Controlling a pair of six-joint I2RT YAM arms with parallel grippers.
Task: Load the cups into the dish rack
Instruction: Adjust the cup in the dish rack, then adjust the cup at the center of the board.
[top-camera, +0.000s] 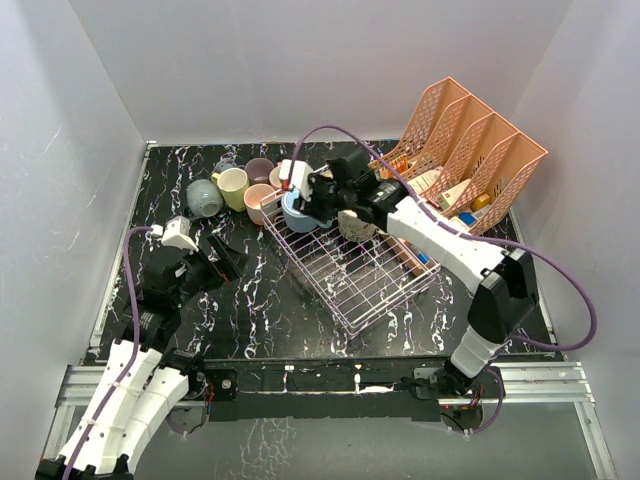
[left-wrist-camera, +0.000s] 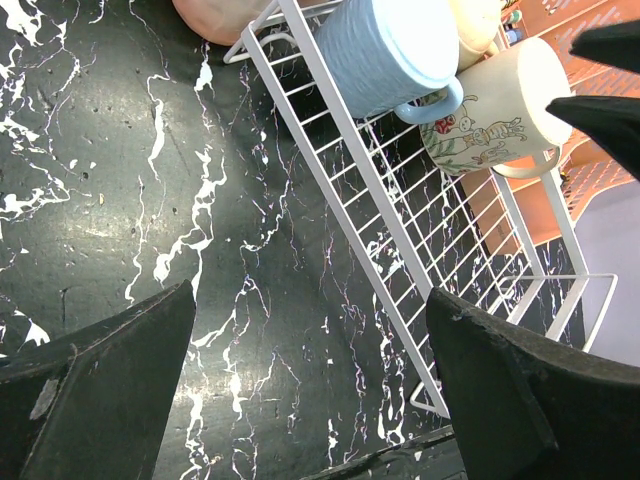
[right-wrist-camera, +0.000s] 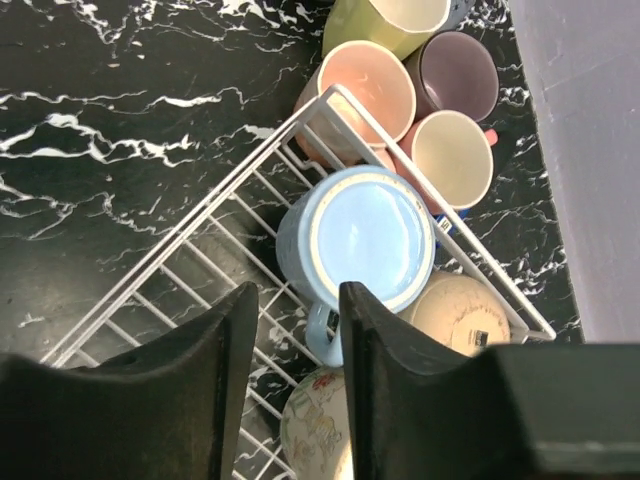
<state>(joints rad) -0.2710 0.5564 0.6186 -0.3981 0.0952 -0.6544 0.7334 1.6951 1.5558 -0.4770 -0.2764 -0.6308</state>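
Observation:
The dish rack (top-camera: 352, 285) lies slantwise mid-table. A light blue cup (right-wrist-camera: 365, 240) stands upside down in its far corner, beside an upturned cream cup (right-wrist-camera: 462, 312) and a picture-printed cup (right-wrist-camera: 320, 430). My right gripper (right-wrist-camera: 298, 300) hovers just above the blue cup (top-camera: 295, 215). Its jaws are apart, and the cup's handle (right-wrist-camera: 325, 335) shows in the gap by one finger, not clamped. Pink (right-wrist-camera: 368, 92), mauve (right-wrist-camera: 458, 75), tan (right-wrist-camera: 452, 158) and yellow (right-wrist-camera: 395, 15) cups stand outside the rack's corner. A grey-blue cup (top-camera: 205, 197) lies further left. My left gripper (left-wrist-camera: 310, 370) hangs open over bare table left of the rack (left-wrist-camera: 350, 190).
A salmon-pink lattice organiser (top-camera: 470, 150) with small items in it stands at the back right, close behind the right arm. White walls close in the black marbled table (top-camera: 120, 230) on three sides. The right arm's purple cable (top-camera: 560, 280) loops over the table's right side.

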